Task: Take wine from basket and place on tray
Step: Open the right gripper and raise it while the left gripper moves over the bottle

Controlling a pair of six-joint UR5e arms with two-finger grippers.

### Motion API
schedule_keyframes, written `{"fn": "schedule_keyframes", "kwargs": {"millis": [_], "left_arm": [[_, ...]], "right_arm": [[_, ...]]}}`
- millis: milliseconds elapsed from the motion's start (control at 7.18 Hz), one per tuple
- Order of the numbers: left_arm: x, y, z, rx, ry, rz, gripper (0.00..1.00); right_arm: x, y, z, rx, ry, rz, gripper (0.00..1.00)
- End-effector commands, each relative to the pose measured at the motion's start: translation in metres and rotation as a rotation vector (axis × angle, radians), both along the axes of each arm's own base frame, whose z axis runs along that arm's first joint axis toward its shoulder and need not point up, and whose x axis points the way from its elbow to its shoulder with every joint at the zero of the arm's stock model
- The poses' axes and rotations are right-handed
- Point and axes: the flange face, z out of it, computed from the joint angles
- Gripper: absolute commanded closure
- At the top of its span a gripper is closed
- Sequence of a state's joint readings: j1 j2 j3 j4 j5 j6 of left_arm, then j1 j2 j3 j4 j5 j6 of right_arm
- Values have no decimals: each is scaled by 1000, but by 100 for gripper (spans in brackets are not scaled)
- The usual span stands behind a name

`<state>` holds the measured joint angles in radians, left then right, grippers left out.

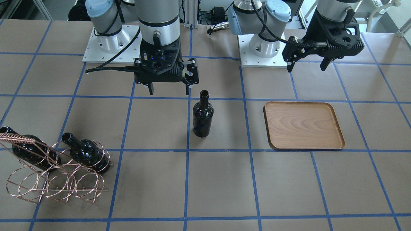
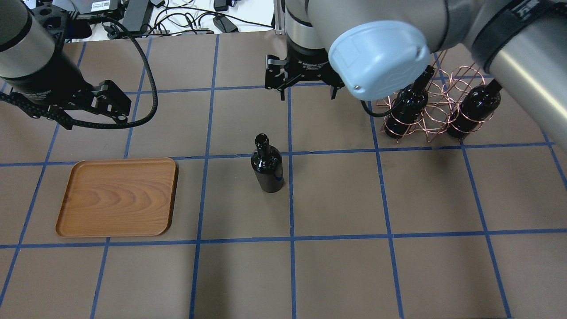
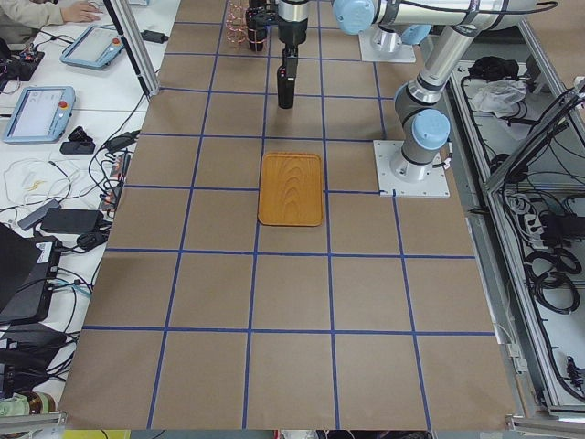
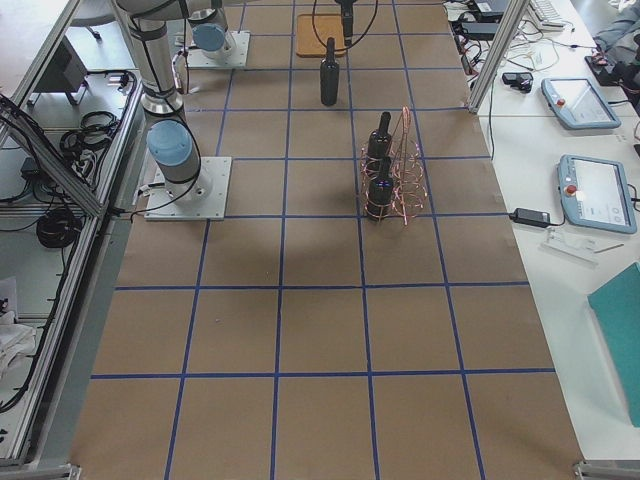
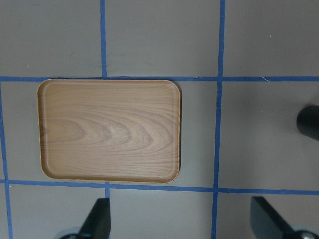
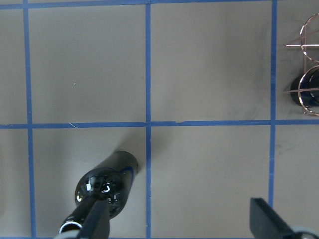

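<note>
One wine bottle (image 1: 203, 117) stands upright on the table's middle, free of both grippers; it also shows in the overhead view (image 2: 267, 167). Two more bottles (image 2: 407, 108) (image 2: 474, 108) lie in the copper wire basket (image 1: 54, 186). The wooden tray (image 1: 303, 125) lies bare, also in the left wrist view (image 5: 109, 130). My right gripper (image 1: 169, 91) is open and empty, hanging above the table just basket-side of the standing bottle, whose top shows in the right wrist view (image 6: 104, 191). My left gripper (image 1: 306, 65) is open and empty, above the tray's bottle-side edge.
The table is brown with a blue tape grid. The arm bases (image 1: 109, 48) stand at the robot's edge. The basket's twisted handle (image 1: 17, 138) sticks up over its bottles. Operator desks with tablets (image 4: 575, 100) lie beyond the table's far side.
</note>
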<state>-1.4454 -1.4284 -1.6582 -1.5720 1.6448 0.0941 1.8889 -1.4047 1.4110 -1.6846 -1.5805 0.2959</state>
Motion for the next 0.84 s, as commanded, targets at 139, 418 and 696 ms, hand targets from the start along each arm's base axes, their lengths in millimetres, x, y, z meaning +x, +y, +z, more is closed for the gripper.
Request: {"fn": "schedule_keyframes", "kwargs": {"millis": [139,418,696], "left_arm": [[-57,-6,1,-56,134,55,0],[-121,-3,-5,-97,144,-71,0],[-170,-7,-24,-112,157,-156,0]], "right_arm": [[-57,11,38,-2,60,74,0],[-60,13,38,4,63,71,0],[-60,13,36,7,64,71,0]]}}
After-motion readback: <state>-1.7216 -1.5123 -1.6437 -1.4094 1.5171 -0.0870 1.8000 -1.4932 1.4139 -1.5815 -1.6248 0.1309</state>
